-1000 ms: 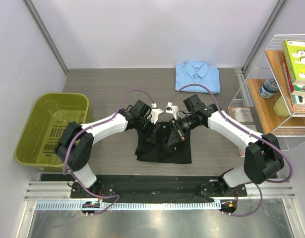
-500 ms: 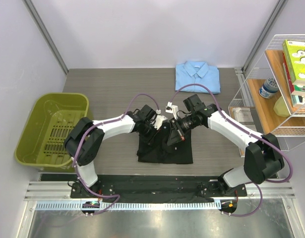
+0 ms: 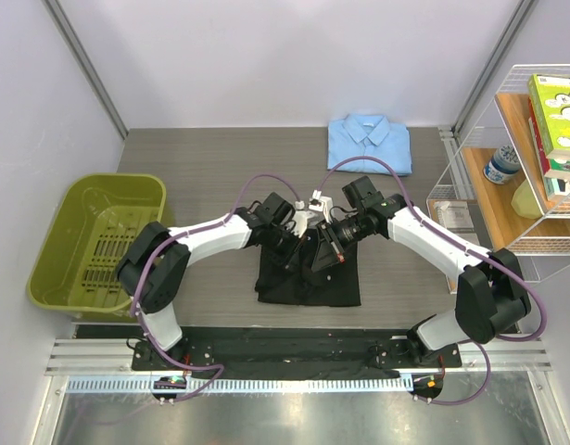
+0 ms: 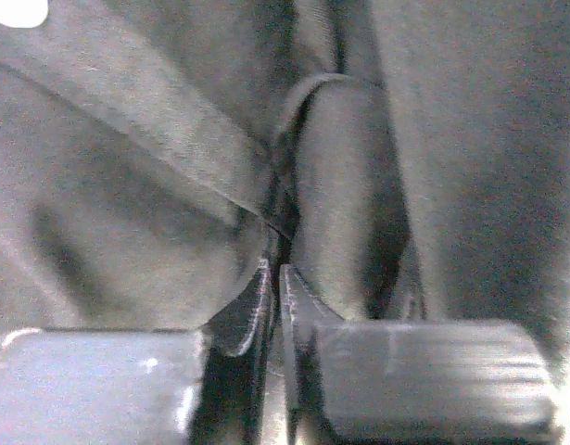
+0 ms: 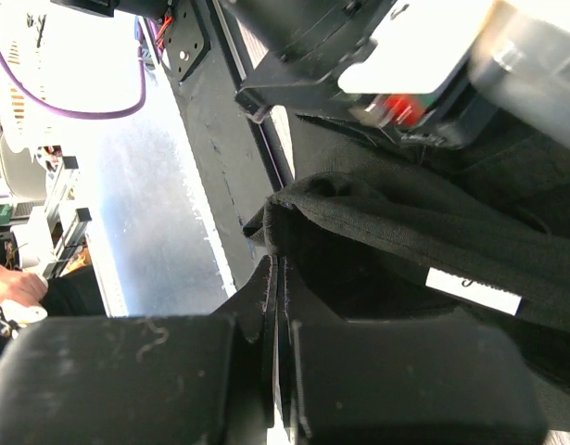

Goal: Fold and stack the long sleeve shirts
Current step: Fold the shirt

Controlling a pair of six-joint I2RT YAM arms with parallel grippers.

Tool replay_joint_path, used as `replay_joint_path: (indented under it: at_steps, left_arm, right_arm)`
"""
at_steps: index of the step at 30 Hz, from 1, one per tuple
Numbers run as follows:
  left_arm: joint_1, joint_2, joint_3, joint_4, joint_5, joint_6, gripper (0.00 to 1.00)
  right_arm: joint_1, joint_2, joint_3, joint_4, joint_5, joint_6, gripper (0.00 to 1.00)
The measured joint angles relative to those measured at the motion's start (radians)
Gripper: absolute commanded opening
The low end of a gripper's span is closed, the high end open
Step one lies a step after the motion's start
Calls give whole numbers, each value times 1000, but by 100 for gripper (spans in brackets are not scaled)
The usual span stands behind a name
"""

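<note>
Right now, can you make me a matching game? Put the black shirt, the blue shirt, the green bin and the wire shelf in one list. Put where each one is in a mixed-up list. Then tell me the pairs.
Things:
1. black shirt
2. light blue shirt
3. green bin
4. wire shelf

Places:
A. far side of the table, folded flat
B. off to the right of the table
C. off to the left of the table
D. middle of the table, on the near side

Pairs: 1-D, 2-A, 3-C, 4-B
</note>
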Motion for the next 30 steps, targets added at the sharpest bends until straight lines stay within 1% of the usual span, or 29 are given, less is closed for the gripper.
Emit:
replay_joint_path:
  at_steps: [2,3,4,8,11,12,20,22,25,28,29,30]
  left_arm:
    - [9,0,-2,7,-25,-16,35]
    - [18,-4,-5,8,-39,-25,40]
    - [27,-11,-10,6,-50,-24,41]
    - [84,-79,-30,-37,-118,-2,44]
    - [113,-130,-35,-77,-166,30,48]
    - [116,-143,-40,-87,-176,37,50]
    - [119,-162,-94,-170,-205,87,52]
    - [119,-151,-94,-171,-204,88,51]
    - [120,-130,-94,-171,-193,89,48]
    - [119,-122,-94,-168,-161,90,41]
    - [119,-122,-94,-167,-146,89,35]
    - [119,-122,-94,-167,-127,90,33]
  right_arm:
    - [0,0,0,0,0,0,1]
    - [0,0,0,0,0,0,1]
    - [0,0,0,0,0,0,1]
    - [0,0,0,0,0,0,1]
    - [0,0,0,2,0,-1,1]
    - [0,0,0,2,0,-1,1]
    - [0,0,0,3,-1,0,1]
    - [0,0,0,3,-1,0,1]
    - [0,0,0,4,0,0,1]
    - [0,0,0,4,0,0,1]
    - [0,0,0,4,0,0,1]
    - [0,0,0,4,0,0,1]
